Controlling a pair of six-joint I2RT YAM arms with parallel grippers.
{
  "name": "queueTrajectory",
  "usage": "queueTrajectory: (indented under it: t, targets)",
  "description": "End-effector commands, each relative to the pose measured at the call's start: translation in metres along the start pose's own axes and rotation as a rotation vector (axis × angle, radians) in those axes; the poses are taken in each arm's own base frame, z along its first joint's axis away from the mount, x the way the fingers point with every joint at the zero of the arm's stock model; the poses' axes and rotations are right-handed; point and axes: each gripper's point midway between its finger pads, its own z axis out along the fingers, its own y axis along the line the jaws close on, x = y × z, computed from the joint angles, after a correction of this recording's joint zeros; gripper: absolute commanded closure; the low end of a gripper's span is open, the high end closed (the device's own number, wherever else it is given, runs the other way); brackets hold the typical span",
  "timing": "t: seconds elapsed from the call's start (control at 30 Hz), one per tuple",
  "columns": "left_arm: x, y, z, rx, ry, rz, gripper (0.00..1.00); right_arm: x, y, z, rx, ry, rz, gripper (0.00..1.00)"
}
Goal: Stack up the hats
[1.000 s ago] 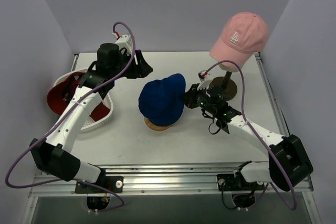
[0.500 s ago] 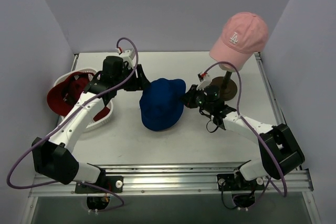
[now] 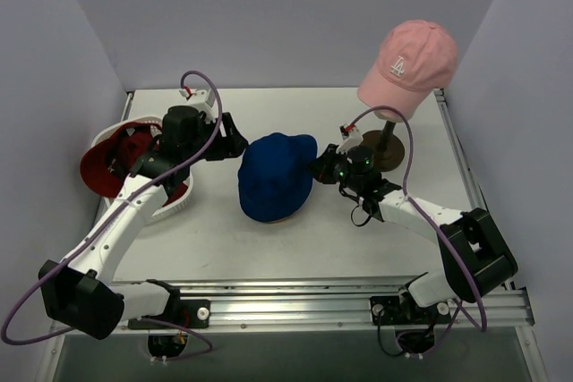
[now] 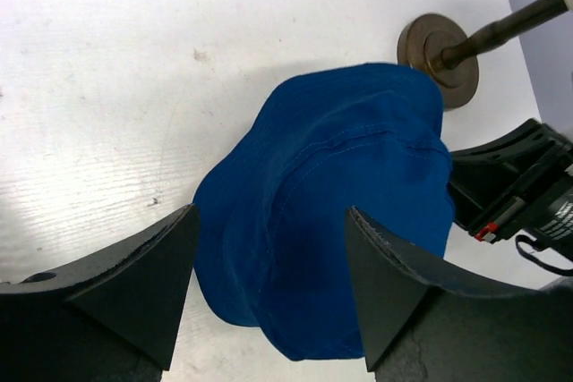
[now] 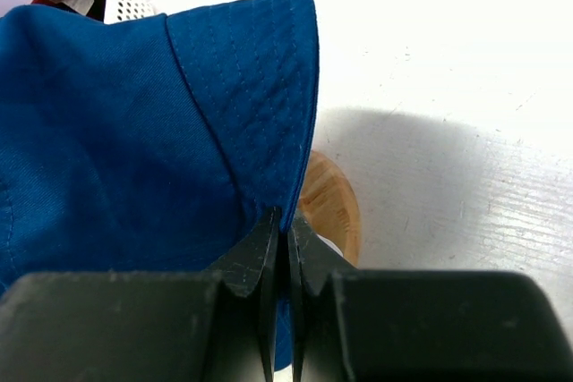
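Note:
A blue bucket hat (image 3: 276, 176) sits over a wooden stand in the middle of the table; it also shows in the left wrist view (image 4: 331, 203) and the right wrist view (image 5: 116, 131). My right gripper (image 3: 318, 165) is shut on the hat's right brim (image 5: 286, 216). My left gripper (image 3: 231, 136) is open and empty, just left of the hat and above it (image 4: 271, 214). A pink cap (image 3: 412, 58) with a white LA logo sits on a tall stand at the back right. A red cap (image 3: 107, 163) lies in the white basket at the left.
The white mesh basket (image 3: 166, 207) stands at the table's left edge. The pink cap's stand has a round brown base (image 3: 387, 151) just behind my right gripper. The wooden stand's base (image 5: 336, 207) shows under the blue hat's brim. Grey walls close in on three sides.
The blue hat has come down over the wooden stand, hiding most of its base from above. My left gripper has drawn back left from the hat. My right gripper stays on the brim.

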Motion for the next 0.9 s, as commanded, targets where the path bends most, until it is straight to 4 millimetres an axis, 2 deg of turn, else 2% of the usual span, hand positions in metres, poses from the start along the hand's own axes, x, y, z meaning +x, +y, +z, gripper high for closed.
queueTrajectory:
  t: [0.0,0.2,0.33,0.53,0.63,0.77,0.87]
  targets:
    - [-0.03,-0.005,-0.026,-0.013,-0.126,0.001,0.26,-0.002,-0.017,0.001,0.057,-0.046,0.046,1.0]
    - [-0.027,-0.007,-0.028,-0.008,-0.115,0.018,0.25,0.0,-0.012,0.005,0.018,-0.039,0.022,1.0]
    - [-0.021,-0.008,-0.026,-0.004,-0.099,0.031,0.25,-0.016,-0.01,-0.003,0.06,-0.06,-0.002,1.0]
    - [-0.019,-0.019,-0.022,0.033,-0.089,0.046,0.25,-0.052,0.006,-0.023,0.076,-0.154,-0.001,1.0]
    - [-0.016,-0.025,-0.02,0.041,-0.077,0.057,0.25,-0.06,0.001,-0.029,0.116,-0.198,0.031,1.0]
    - [-0.011,-0.033,-0.016,0.046,-0.057,0.081,0.25,-0.057,-0.009,-0.033,0.155,-0.227,0.084,0.95]
    - [-0.007,-0.047,-0.015,0.078,-0.049,0.107,0.25,-0.061,-0.016,-0.041,0.195,-0.261,0.092,0.94]
